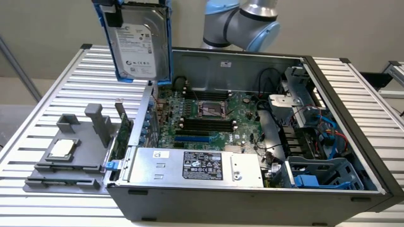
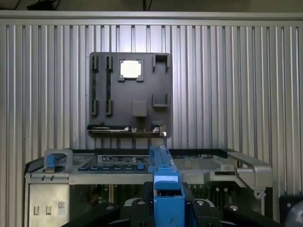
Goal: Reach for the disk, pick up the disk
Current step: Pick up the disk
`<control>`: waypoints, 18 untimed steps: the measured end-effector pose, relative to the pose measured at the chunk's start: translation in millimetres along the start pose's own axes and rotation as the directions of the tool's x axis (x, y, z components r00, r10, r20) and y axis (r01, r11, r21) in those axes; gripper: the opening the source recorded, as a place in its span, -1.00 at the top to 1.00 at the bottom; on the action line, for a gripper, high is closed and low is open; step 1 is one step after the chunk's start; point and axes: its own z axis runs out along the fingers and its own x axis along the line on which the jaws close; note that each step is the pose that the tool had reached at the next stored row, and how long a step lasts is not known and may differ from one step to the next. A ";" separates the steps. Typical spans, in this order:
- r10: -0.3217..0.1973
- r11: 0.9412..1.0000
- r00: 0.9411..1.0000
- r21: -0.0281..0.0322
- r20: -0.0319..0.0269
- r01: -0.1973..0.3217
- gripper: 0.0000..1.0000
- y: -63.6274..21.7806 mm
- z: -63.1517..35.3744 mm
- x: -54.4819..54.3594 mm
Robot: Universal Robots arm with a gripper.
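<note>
The disk point(image 1: 139, 42), a silver-grey hard drive with a white label in a blue carrier frame, hangs upright in the air above the back left corner of the open computer case. My gripper point(image 1: 114, 12) holds it from above, one black finger showing on its upper edge. In the wrist view the blue carrier edge of the disk point(image 2: 163, 182) runs between my black fingers point(image 2: 137, 210), and my gripper point(image 2: 168, 210) is shut on it.
The open computer case point(image 1: 344, 90) holds a motherboard point(image 1: 205, 116), a silver box with a black label point(image 1: 196, 165) and blue drive bays point(image 1: 315, 175). A grey fixture plate point(image 1: 47, 172) with a square CPU chip point(image 1: 63, 148) lies on the slatted table point(image 1: 57, 94) at the exterior view's left.
</note>
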 end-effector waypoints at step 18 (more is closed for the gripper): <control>0.000 1.000 1.000 -0.001 0.000 0.000 0.35 -82.1 -1.3 11.2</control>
